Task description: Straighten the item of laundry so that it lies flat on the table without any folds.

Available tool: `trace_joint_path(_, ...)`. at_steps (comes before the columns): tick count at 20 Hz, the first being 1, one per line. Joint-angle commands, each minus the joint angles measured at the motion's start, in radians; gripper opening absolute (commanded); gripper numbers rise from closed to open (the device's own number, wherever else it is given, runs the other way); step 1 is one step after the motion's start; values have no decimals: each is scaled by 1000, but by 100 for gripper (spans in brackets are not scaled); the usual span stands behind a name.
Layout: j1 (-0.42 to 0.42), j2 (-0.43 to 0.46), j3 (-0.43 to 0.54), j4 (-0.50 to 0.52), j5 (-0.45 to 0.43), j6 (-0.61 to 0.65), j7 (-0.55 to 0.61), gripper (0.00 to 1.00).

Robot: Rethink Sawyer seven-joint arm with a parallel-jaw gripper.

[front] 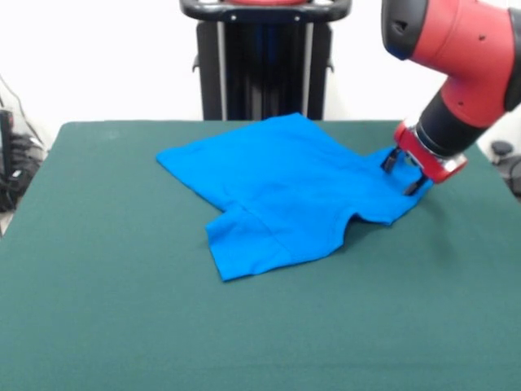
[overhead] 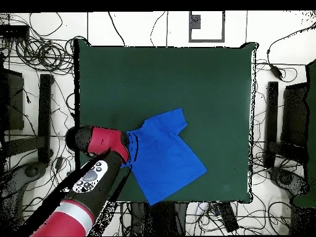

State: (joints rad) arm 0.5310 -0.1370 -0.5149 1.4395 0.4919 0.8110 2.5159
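The item of laundry, a bright blue T-shirt [front: 285, 187], lies rumpled on the far half of the green table [front: 122, 326], with a crease near its front sleeve. My gripper [front: 404, 173] is down at the shirt's right-hand edge. Its two fingers stand apart with blue cloth showing between them, so it looks open. In the overhead view the shirt [overhead: 163, 157] sits low on the table [overhead: 185, 80], close to the bottom edge. There the gripper [overhead: 131, 143] is at the shirt's left corner, and the red arm [overhead: 92, 179] comes in from the lower left.
The black pedestal [front: 264, 57] stands behind the table's far edge. Cables [overhead: 43, 55] and dark stands [overhead: 44, 117] surround the table on the floor. The shirt's lower corner lies near the table edge [overhead: 185, 201].
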Motion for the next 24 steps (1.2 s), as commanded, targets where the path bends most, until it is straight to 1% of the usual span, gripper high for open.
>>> trace_joint_path(1, 56, 84, 130, -142, 111, -2, 379, 100)
trace_joint_path(6, 65, 106, 132, -176, 121, 8, 430, 100)
trace_joint_path(13, 64, 113, 141, -205, 124, 28, 478, 100)
trace_joint_path(18, 66, 110, 141, -215, 118, 47, 500, 100)
trace_joint_path(24, 64, 105, 148, -207, 118, 40, 503, 100)
